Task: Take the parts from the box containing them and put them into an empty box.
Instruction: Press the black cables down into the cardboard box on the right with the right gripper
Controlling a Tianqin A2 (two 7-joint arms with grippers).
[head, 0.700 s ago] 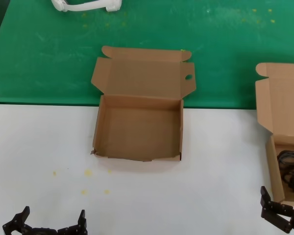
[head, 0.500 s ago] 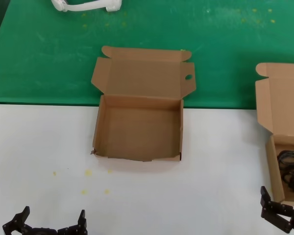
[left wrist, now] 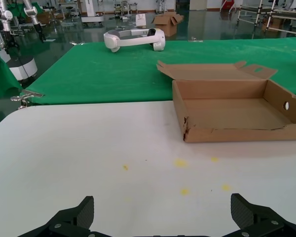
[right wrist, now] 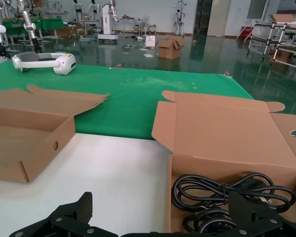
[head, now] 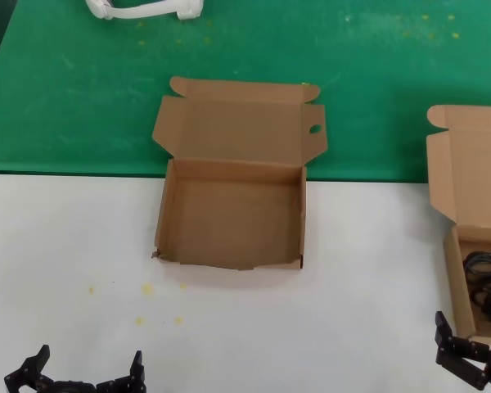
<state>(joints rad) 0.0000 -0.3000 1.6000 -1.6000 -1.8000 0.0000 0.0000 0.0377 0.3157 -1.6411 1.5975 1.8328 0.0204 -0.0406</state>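
The empty box (head: 171, 214) stands open at the middle of the white table, its lid (head: 237, 127) leaning back with a small round hole in one ear; it also shows as the empty box (left wrist: 227, 133) and the empty box (right wrist: 44, 153). The box containing the parts (head: 454, 270) sits at the far right edge, lid up. Black coiled cables, the parts (head: 487, 286), lie inside it, seen close as the parts (right wrist: 227, 190). My right gripper (right wrist: 163, 217) hovers open just in front of that box. My left gripper (head: 86, 377) waits open at the near left over bare table.
A white headset-like device (head: 143, 8) lies far back on the green cloth (head: 82, 98). A few yellow specks (head: 147, 288) mark the white table (head: 65, 246) between my left gripper and the empty box.
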